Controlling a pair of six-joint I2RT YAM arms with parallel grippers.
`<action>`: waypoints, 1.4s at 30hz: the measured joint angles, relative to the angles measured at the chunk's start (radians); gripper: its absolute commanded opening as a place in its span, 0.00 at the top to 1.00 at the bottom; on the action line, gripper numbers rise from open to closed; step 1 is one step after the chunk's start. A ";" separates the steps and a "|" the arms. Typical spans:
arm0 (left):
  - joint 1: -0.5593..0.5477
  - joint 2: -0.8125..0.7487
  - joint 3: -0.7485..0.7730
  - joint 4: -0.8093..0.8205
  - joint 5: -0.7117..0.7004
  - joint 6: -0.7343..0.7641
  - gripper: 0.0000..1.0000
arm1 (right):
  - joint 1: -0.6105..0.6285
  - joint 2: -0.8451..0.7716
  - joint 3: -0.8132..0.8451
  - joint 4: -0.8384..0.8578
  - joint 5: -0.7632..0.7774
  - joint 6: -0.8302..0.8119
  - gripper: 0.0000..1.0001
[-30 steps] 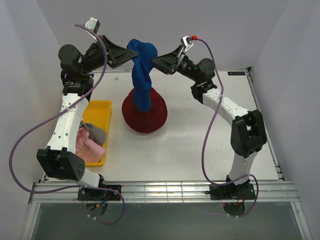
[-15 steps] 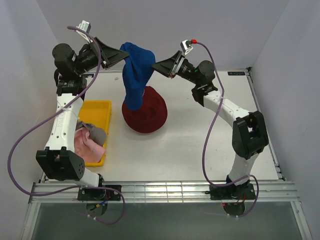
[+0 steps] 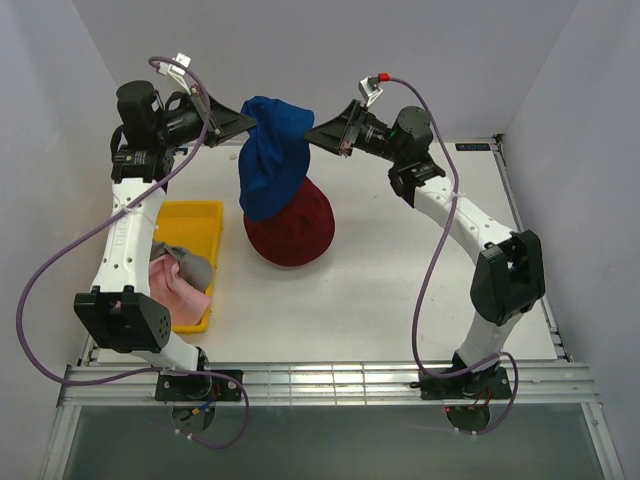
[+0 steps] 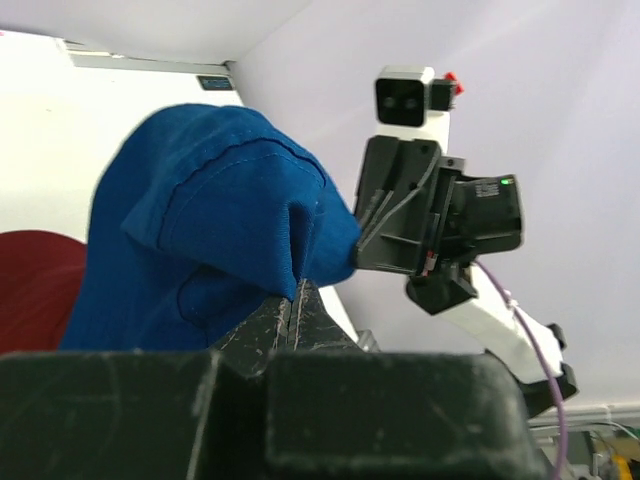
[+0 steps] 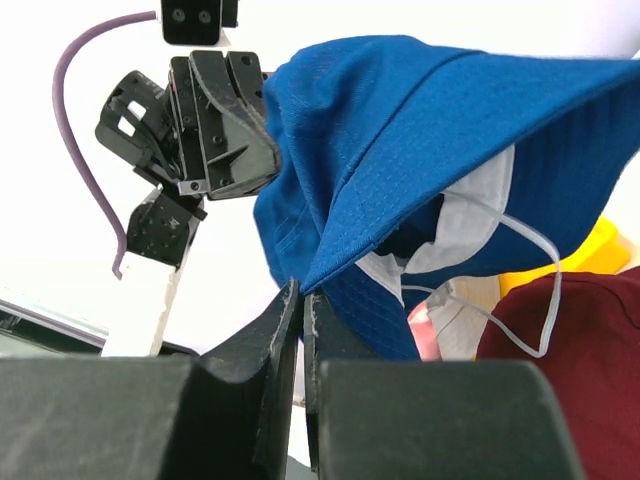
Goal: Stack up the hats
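While pinched at both edges | navy hat (image 3: 268, 165) over red hat (image 3: 300, 236)

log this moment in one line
left jaws: shut on navy hat | right jaws: shut on navy hat | navy hat: hanging over dark red hat | tray: pink hat, grey hat

Bright, even light, soft shadows, table (image 4: 60, 120) blown out white, left gripper (image 4: 295, 305) slightly blurred

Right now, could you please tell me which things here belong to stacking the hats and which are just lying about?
Job: blue hat, red hat, grey hat, pink hat.
Lying about: yellow tray.
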 measured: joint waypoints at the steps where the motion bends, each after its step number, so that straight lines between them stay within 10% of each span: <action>1: 0.000 0.008 0.014 -0.026 -0.010 0.022 1.00 | 0.000 0.003 0.014 -0.022 -0.003 -0.005 0.92; 29: 0.001 0.059 -0.112 -0.116 -0.061 0.153 0.97 | 0.006 -0.038 -0.019 -0.599 0.003 -0.389 0.92; 42: -0.013 0.050 -0.179 -0.091 -0.051 0.153 0.64 | -0.041 -0.106 -0.122 -0.656 0.003 -0.478 0.92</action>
